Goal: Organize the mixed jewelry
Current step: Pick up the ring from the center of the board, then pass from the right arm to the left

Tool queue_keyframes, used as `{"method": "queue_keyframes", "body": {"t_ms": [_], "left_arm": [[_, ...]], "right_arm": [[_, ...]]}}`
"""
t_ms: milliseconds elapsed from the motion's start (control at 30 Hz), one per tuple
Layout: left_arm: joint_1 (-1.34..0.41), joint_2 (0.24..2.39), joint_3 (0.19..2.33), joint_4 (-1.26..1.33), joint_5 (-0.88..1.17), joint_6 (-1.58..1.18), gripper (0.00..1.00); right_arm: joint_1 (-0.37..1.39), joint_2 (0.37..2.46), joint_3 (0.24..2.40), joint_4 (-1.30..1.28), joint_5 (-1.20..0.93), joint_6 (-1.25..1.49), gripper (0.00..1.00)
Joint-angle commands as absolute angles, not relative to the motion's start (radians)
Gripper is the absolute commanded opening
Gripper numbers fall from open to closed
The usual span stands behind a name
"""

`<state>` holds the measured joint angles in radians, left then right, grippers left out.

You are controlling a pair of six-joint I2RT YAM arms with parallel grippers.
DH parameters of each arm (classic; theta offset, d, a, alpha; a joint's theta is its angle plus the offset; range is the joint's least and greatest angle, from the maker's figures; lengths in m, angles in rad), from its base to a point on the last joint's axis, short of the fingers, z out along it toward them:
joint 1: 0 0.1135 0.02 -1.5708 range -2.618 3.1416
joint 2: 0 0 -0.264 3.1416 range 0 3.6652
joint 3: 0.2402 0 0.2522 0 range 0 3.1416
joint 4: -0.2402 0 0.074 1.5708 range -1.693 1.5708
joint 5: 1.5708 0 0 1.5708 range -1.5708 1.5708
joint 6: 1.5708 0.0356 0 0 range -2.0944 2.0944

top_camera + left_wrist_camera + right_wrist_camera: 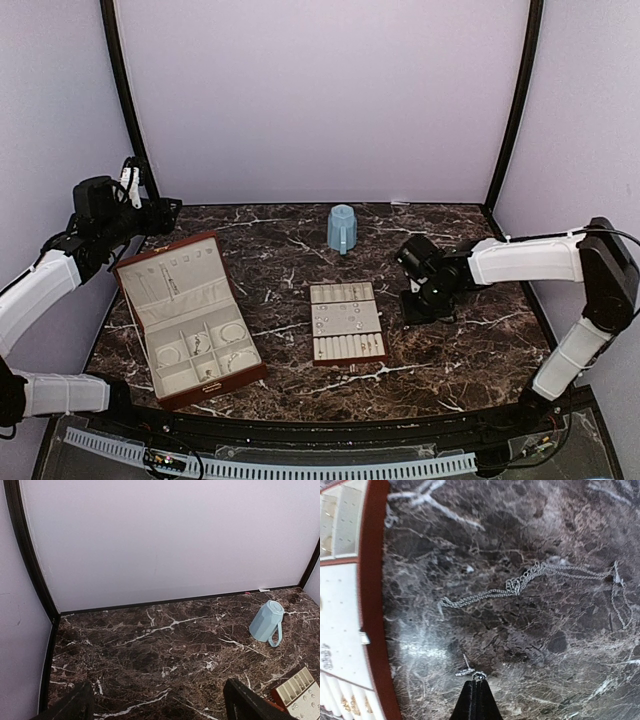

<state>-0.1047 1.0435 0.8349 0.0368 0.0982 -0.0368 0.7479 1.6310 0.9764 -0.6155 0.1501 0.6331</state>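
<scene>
A loose chain (520, 585) lies on the marble table (545, 645), near the slotted tray (370, 605); the right gripper (478, 682), clenched, seems to pinch a small silver piece (479, 675) beside it; the left gripper (160, 705) hangs released and empty; the tray and the box (175, 285) already hold pieces, so I judge the sorting partly done.
</scene>
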Motion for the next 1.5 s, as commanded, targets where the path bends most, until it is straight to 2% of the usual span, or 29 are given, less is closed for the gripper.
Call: {"method": "queue_keyframes", "body": {"t_ms": [0,100,200,367,500,667,833,1100,1467], "left_arm": [[-0.101,1.027,0.855,0.070,0.159,-0.047,0.89],[-0.120,1.042,0.876,0.064,0.189,-0.077,0.84],[-0.188,1.032,0.892,0.080,0.181,-0.073,0.83],[-0.363,1.042,0.930,0.105,0.220,-0.099,0.83],[-0.466,1.080,0.941,0.171,0.298,-0.122,0.84],[-0.564,1.171,0.950,0.290,0.474,-0.187,0.84],[-0.609,1.265,0.959,0.402,0.694,-0.234,0.85],[-0.645,1.371,1.007,0.437,0.849,-0.280,0.84],[-0.652,1.417,1.024,0.501,0.980,-0.351,0.60]], "right_arm": [[0.753,1.520,0.943,-0.488,0.131,0.607,0.00],[0.754,1.453,0.907,-0.359,0.066,0.565,0.00],[0.754,1.384,0.850,-0.181,-0.028,0.531,0.00],[0.753,1.320,0.760,0.251,-0.222,0.491,0.00],[0.753,1.348,0.759,0.526,-0.332,0.482,0.00],[0.760,1.439,0.846,0.685,-0.502,0.478,0.00],[0.798,1.477,0.934,0.665,-0.567,0.428,0.00],[0.841,1.516,1.025,0.603,-0.642,0.381,0.00],[0.847,1.535,1.050,0.562,-0.676,0.361,0.00]]}}
